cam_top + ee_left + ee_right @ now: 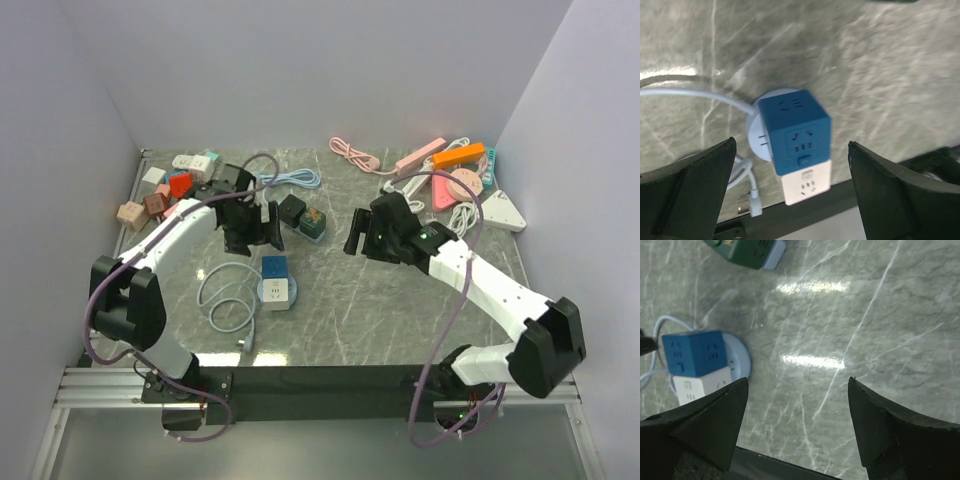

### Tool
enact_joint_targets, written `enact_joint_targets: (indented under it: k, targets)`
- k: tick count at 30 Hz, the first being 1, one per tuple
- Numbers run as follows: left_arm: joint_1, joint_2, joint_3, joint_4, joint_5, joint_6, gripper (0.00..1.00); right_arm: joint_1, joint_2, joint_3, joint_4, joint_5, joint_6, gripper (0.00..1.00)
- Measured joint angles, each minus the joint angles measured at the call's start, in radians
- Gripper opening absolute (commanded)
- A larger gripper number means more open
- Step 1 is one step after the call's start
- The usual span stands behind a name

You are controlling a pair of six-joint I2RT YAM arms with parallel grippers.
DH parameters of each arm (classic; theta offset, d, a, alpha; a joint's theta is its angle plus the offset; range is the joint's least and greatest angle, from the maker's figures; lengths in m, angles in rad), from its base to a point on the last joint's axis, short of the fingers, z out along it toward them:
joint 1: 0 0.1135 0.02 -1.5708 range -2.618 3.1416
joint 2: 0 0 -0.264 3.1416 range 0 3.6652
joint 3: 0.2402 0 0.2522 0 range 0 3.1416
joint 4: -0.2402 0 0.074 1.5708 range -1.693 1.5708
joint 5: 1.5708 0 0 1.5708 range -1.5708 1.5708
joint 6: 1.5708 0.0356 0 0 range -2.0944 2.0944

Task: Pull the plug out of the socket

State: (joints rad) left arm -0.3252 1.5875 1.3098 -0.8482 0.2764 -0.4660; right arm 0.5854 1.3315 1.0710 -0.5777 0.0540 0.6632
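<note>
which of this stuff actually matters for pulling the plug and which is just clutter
For the job:
- blue cube
- white cube joined to it
- round pale base
- white cable

Just lying about:
- pile of coloured cubes, far left
- dark green cubes
- pink power strip
- orange strip
- pink cable

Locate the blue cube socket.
In the top view, the blue cube socket lies left of centre, against a white cube, just below the left gripper, beside the coiled white cable.
</note>
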Motion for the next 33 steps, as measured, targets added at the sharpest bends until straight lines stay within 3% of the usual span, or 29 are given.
enact_joint_targets:
  k: [6, 15, 17, 18, 20, 21, 23, 24, 25, 33]
  targets:
    - [-0.109, 0.021, -0.029, -0.024, -0.178, -0.033, 0.99, 0.045, -0.071, -0.073, 0.002, 0.059, 0.047, 0.87]
    - [-0.245, 0.095, -0.072, 0.018, -0.277, -0.113, 0.99, 0.06, -0.079, -0.156, 0.009, 0.089, 0.095, 0.87]
    - [-0.263, 0.11, -0.082, 0.038, -0.292, -0.129, 0.92, 0.06, -0.08, -0.164, 0.012, 0.089, 0.1, 0.87]
    - [-0.269, 0.115, -0.091, 0.049, -0.296, -0.133, 0.79, 0.06, -0.08, -0.168, 0.015, 0.089, 0.102, 0.87]
    - [-0.272, 0.119, -0.111, 0.063, -0.306, -0.146, 0.65, 0.061, -0.083, -0.18, 0.035, 0.084, 0.102, 0.86]
    - [-0.272, 0.119, -0.119, 0.067, -0.304, -0.151, 0.48, 0.061, -0.086, -0.19, 0.052, 0.076, 0.102, 0.86]
    - [-0.269, 0.118, -0.122, 0.074, -0.298, -0.157, 0.28, 0.063, -0.093, -0.218, 0.096, 0.05, 0.101, 0.85]
    - [-0.268, 0.117, -0.122, 0.08, -0.296, -0.154, 0.09, 0.065, -0.094, -0.232, 0.12, 0.029, 0.101, 0.85]
    - [-0.268, 0.118, -0.122, 0.089, -0.29, -0.158, 0.01, 0.066, -0.094, -0.243, 0.14, 0.009, 0.101, 0.85]
    - [-0.252, 0.095, -0.155, 0.235, -0.1, -0.2, 0.0, 0.097, -0.024, -0.267, 0.331, -0.187, 0.087, 0.85]
